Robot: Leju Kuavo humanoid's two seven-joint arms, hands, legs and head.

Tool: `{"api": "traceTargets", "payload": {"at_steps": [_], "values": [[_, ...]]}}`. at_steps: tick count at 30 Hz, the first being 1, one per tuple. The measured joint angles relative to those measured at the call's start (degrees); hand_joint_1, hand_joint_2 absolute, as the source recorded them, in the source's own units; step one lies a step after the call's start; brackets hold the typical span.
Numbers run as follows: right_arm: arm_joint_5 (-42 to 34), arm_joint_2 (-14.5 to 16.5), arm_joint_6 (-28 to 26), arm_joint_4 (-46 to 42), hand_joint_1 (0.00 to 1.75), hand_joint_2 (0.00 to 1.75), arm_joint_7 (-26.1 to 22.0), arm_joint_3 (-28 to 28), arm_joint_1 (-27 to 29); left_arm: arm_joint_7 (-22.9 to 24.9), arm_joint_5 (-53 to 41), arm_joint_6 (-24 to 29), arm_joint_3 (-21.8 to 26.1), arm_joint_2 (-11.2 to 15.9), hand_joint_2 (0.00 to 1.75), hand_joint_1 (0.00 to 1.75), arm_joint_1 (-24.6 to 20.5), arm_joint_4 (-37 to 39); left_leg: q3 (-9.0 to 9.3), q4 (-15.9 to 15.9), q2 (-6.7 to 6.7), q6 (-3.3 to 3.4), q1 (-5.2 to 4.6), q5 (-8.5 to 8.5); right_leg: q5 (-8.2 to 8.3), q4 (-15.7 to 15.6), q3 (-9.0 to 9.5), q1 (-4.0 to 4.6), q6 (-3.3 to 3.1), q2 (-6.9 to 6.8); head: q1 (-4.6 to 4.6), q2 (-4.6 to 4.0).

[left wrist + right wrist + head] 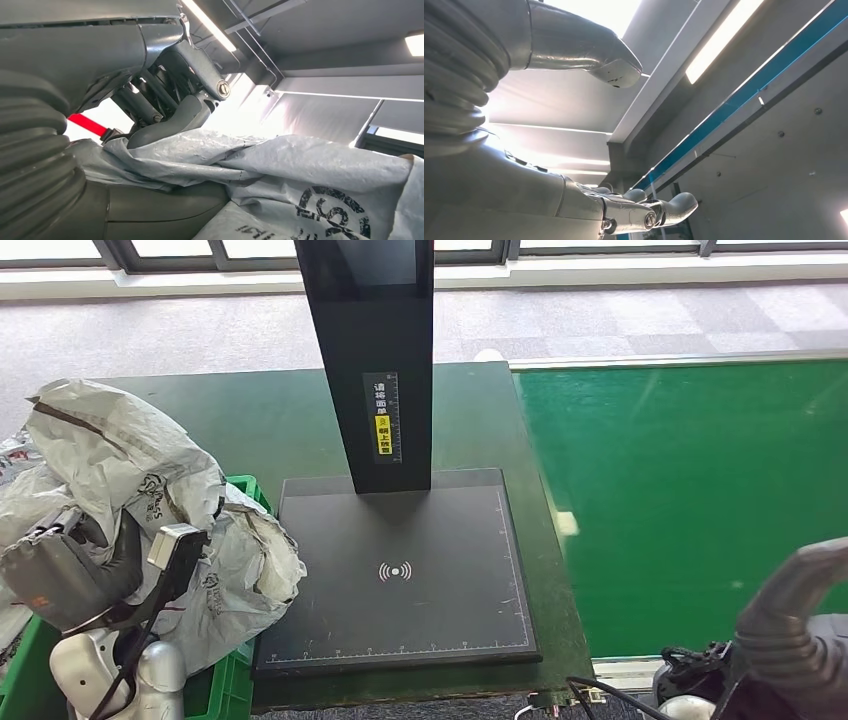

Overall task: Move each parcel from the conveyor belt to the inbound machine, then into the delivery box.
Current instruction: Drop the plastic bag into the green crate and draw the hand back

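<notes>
- the left hand (70, 575) is at the table's (270, 415) left edge, over the green box (232, 680); in the left wrist view its fingers (170, 120) lie on crumpled grey wrapping with the thumb (165, 202) beneath the fold, so it grips the parcel (130, 475).
- the parcel, a grey-white plastic bag with dark print, sits in and above the box at the table's front left corner, its right side bulging toward the black scanner base's (400, 580) left edge.
- more crumpled bags (15, 495) lie further left, beside the parcel.
- the scanner base lies flat on the table's front part, a white signal mark (395, 571) near its middle and ruler ticks along its front and right edges; its black post (375, 350) rises from the back edge and bears a label (381, 418).
- the green belt (690, 500) runs along the table's right side.
- the right hand (644, 212) points up at the ceiling, fingers (676, 205) apart from the thumb (589, 47), nothing between them; its grey arm (800, 610) shows at the front right corner of the head view.
</notes>
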Motion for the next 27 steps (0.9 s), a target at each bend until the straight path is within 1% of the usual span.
{"api": "traceTargets", "payload": {"at_steps": [4, 12, 16, 17, 21, 27], "values": [[-0.03, 0.0, 0.0, -0.02, 0.0, 1.75, 0.0, -0.68, 0.11, 0.55, 0.07, 0.0, 0.7, -0.01, 1.75, 1.75, 0.09, 0.67, 0.0, 0.0, 0.0, 0.0, 0.0, 0.0, 0.0, 0.0, 0.0, 0.0, 0.0, 0.0, 0.0, 0.0], [0.04, 0.0, 0.0, -0.04, 0.0, 1.75, 0.0, -0.74, 0.14, -0.87, 1.76, 0.0, 3.09, -0.1, 1.75, 1.73, 0.47, 1.59, 0.0, 0.0, 0.0, 0.0, 0.0, 0.0, 0.0, 0.0, -0.01, 0.0, 0.0, 0.0, 0.0, 0.0], [0.05, 0.02, 0.0, -0.04, 0.0, 1.75, 0.0, -0.74, 0.18, -0.95, 1.98, 0.0, 3.65, -0.13, 1.75, 0.0, 0.58, 1.68, 0.0, 0.0, 0.0, 0.0, 0.0, 0.0, 0.0, 0.0, 0.0, 0.0, 0.0, 0.0, 0.0, 0.0], [0.07, 0.02, 0.0, -0.04, 0.0, 1.75, 0.0, -0.74, 0.19, -0.97, 2.14, 0.0, 3.8, -0.13, 1.75, 0.0, 0.61, 1.63, 0.0, 0.0, 0.0, 0.0, 0.0, 0.0, 0.0, 0.0, 0.01, 0.0, 0.0, 0.0, 0.0, 0.0], [0.15, 0.02, 0.0, -0.02, 0.0, 1.75, 0.0, -0.74, 0.2, -1.73, 4.01, 0.0, 4.19, -0.15, 0.0, 0.0, 0.73, 1.17, 0.0, 0.0, -0.01, 0.0, 0.0, 0.0, 0.0, 0.0, 0.01, 0.0, 0.0, -0.01, 0.0, 0.0], [0.13, 0.02, 0.0, -0.02, 0.0, 1.75, 0.0, -0.74, 0.2, -3.23, 6.09, 0.0, 4.36, -0.16, 0.0, 0.0, 0.76, 0.75, -0.01, 0.0, -0.01, 0.0, 0.0, 0.0, 0.0, 0.0, 0.01, 0.0, 0.0, -0.01, 0.0, 0.0]]}}
